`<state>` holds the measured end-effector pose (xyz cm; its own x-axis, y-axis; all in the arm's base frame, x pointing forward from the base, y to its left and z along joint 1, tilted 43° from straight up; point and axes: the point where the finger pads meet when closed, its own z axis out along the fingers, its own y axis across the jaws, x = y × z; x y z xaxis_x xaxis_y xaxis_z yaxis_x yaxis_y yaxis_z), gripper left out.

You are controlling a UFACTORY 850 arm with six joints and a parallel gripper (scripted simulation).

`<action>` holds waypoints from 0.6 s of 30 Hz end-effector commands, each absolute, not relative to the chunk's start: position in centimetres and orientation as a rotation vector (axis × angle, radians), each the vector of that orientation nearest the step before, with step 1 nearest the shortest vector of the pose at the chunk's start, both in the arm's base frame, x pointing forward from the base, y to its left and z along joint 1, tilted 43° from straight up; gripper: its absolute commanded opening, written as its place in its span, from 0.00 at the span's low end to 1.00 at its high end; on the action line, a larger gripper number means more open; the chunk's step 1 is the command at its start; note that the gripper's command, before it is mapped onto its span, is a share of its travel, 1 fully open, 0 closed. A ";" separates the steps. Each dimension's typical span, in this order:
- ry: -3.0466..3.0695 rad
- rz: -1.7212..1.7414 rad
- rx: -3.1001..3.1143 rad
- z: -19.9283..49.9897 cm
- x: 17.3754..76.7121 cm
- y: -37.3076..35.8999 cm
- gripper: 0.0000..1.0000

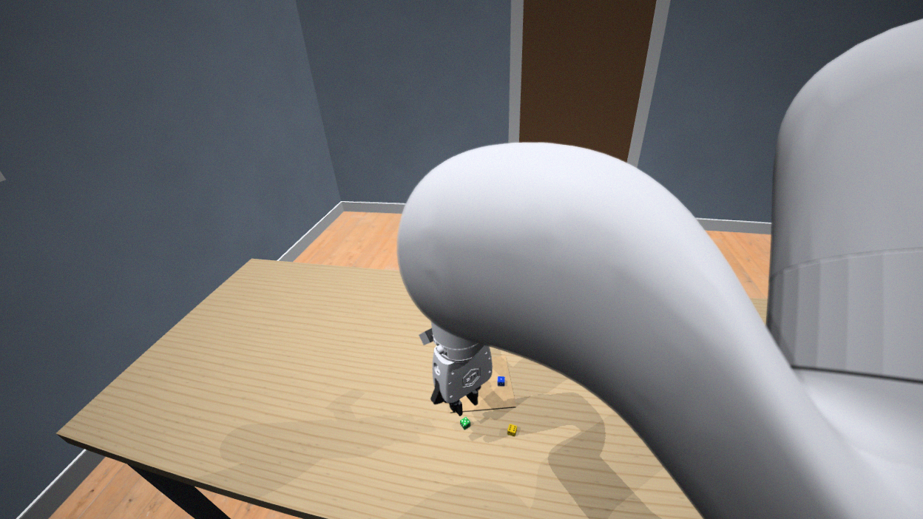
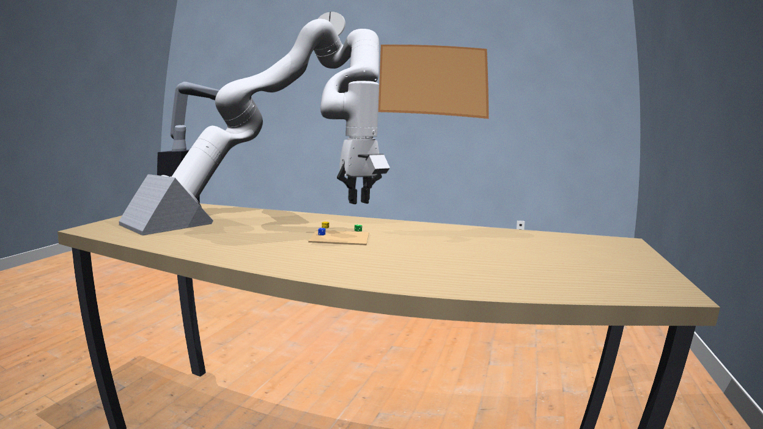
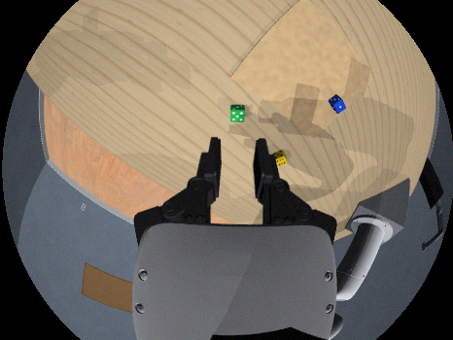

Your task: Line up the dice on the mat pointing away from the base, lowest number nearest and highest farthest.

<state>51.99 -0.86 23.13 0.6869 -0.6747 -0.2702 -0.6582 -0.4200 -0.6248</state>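
Observation:
My gripper [image 1: 466,407] [image 2: 358,200] [image 3: 237,151] is partly open and empty, well above the table, pointing down. The green die [image 1: 464,422] [image 2: 357,227] [image 3: 237,113] lies on the table just off the mat, several pips up; in the wrist view it appears just beyond the fingertips. The yellow die [image 1: 512,429] [image 2: 325,224] [image 3: 281,158] lies off the mat, several pips up, partly beside the right finger in the wrist view. The blue die [image 1: 501,381] [image 2: 321,231] [image 3: 337,104] lies on the flat tan mat [image 2: 346,239] [image 3: 301,49], one pip up.
The robot's base [image 2: 165,205] [image 3: 400,206] stands on the table [image 1: 290,336] [image 2: 507,261] [image 3: 160,97], at the left end in the exterior view. In the top view the arm hides the table's right part and the gripper hides much of the mat.

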 end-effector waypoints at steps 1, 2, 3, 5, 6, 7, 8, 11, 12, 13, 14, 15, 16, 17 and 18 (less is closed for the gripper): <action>1.017 -0.031 -2.166 23.2 52.0 -0.9 0.31; 1.017 -0.031 -2.166 23.2 52.0 -0.9 0.31; 1.017 -0.031 -2.166 23.2 52.0 -0.9 0.31; 1.017 -0.031 -2.166 23.2 52.0 -0.9 0.31; 1.017 -0.031 -2.166 23.2 52.0 -0.9 0.31; 1.017 -0.031 -2.166 23.2 52.0 -0.9 0.31; 1.017 -0.031 -2.166 23.2 52.0 -0.9 0.31; 1.017 -0.031 -2.166 23.2 52.0 -0.9 0.31; 1.017 -0.031 -2.166 23.2 52.0 -0.9 0.31; 1.017 -0.031 -2.166 23.1 52.0 -0.9 0.31; 1.017 -0.031 -2.166 23.1 52.1 -0.9 0.31; 1.017 -0.031 -2.166 23.1 52.1 -0.8 0.31; 1.017 -0.031 -2.166 23.1 52.1 -0.8 0.31; 1.017 -0.031 -2.166 23.0 52.1 -0.8 0.31; 1.017 -0.031 -2.166 23.0 52.1 -0.7 0.31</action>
